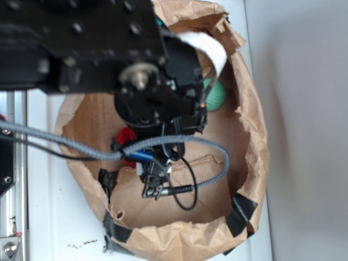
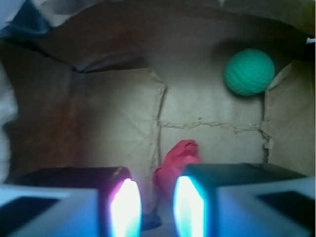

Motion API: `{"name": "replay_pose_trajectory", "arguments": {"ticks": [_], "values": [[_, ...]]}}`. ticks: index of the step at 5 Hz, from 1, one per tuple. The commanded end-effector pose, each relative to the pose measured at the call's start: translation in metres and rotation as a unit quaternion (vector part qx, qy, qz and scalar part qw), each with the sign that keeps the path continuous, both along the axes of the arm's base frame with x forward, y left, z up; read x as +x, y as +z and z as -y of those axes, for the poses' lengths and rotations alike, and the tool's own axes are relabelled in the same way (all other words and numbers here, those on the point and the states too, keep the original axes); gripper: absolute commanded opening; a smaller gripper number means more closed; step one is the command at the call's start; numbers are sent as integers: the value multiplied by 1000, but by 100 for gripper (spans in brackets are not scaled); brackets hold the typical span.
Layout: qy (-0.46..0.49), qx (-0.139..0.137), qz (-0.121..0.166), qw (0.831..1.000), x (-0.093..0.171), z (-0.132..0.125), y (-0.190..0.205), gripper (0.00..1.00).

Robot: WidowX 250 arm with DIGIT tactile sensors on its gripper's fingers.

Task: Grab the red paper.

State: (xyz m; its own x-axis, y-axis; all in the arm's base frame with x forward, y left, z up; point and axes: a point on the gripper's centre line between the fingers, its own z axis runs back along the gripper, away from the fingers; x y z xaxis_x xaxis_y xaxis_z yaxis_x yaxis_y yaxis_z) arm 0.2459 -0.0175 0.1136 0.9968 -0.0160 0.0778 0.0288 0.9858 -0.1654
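My end effector [image 2: 157, 210] fills the bottom of the wrist view, its two fingers [image 2: 124, 210] glowing and a narrow gap apart. The red paper [image 2: 177, 163] sits in that gap, running out ahead of the tips; I cannot tell whether the pads press it. It lies on the floor of the bag [image 1: 253, 136]. The green ball [image 2: 249, 71] rests well apart, by the far wall.

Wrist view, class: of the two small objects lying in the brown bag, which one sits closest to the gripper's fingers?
The red paper, a crumpled wad showing right between the gripper fingers. The green ball lies far off near the bag's back wall.
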Motion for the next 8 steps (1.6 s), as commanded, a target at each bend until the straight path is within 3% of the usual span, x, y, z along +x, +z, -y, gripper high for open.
{"name": "replay_pose_trajectory", "arguments": {"ticks": [1,2,3,4,5,6,8], "values": [[-10,37,-35,999,-12,-9,-30,100],[14,63,-60,996,-16,-16,-39,100],[27,69,-92,993,-21,-2,-57,100],[6,72,-89,993,-30,6,-54,100],[9,68,-82,994,-29,2,-49,84],[13,68,-54,996,-39,1,-36,0],[27,48,-16,998,-49,-11,-12,0]]}}
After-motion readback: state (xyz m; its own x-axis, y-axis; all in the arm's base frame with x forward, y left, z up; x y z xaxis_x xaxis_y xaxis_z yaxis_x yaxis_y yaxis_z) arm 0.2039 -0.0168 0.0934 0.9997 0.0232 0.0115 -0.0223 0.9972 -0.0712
